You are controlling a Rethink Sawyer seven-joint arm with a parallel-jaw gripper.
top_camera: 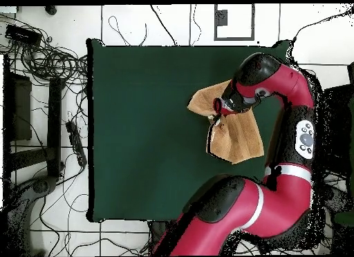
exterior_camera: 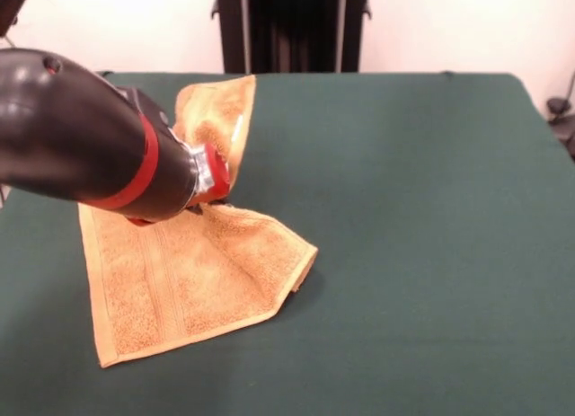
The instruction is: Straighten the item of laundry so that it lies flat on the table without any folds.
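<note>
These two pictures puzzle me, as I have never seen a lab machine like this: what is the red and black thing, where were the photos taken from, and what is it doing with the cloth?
It is a robot arm on a pedestal. One photo looks across the green table from the robot's side; the other looks straight down. An orange-tan terry towel lies crumpled on the table. The arm's claw is at the towel's edge, where part of the cloth stands raised. The claw grips it.

I'm seeing a small orange-tan terry towel, rough and looped, with flatter woven bands; under it, matt dark green table cloth; the arm's black shell glossy plastic.
</note>
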